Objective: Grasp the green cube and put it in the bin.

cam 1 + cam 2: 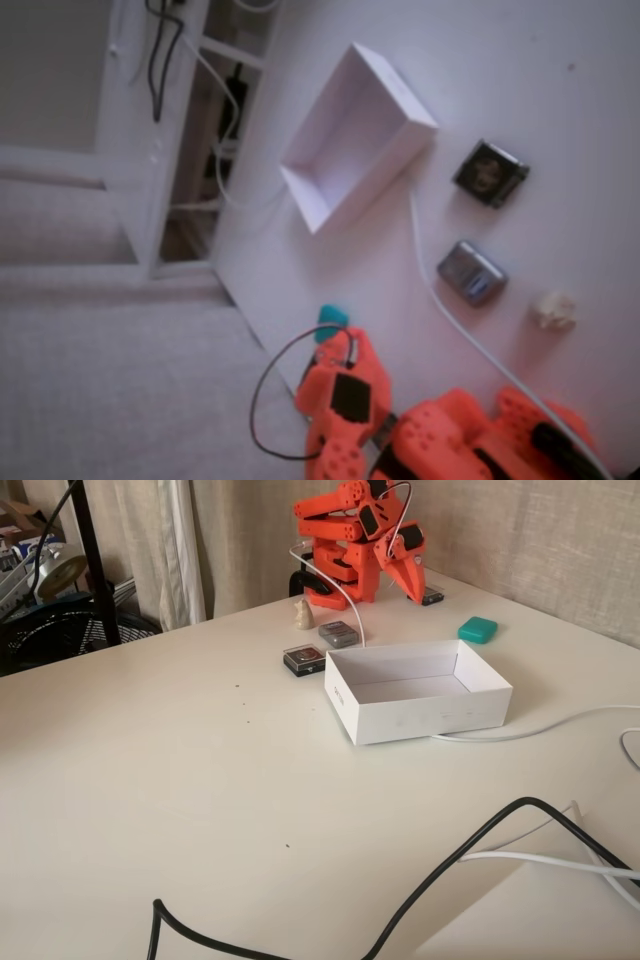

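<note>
One table (pixel 180 780) carries everything, so work down from there: the bin (pixel 420 720) sits open and empty mid-table, its walls low. Your orange arm (pixel 350 540) is folded up at the table's far side in the side-on fixed view, gripper (pixel 418 592) pointing down near a small dark thing on the table. I cannot tell how the jaws stand, too small and blurred in both fixed views, and nothing shows between them. The green cube (pixel 478 630) lies on the table just beside the gripper, apart from it, between arm and bin, near the table edge in the top-down fixed view (pixel 331 322). For this reach step, you probably want to open wide, centre over the cube, come straight down, and mind the white cable (pixel 440 290) beside the bin.
</note>
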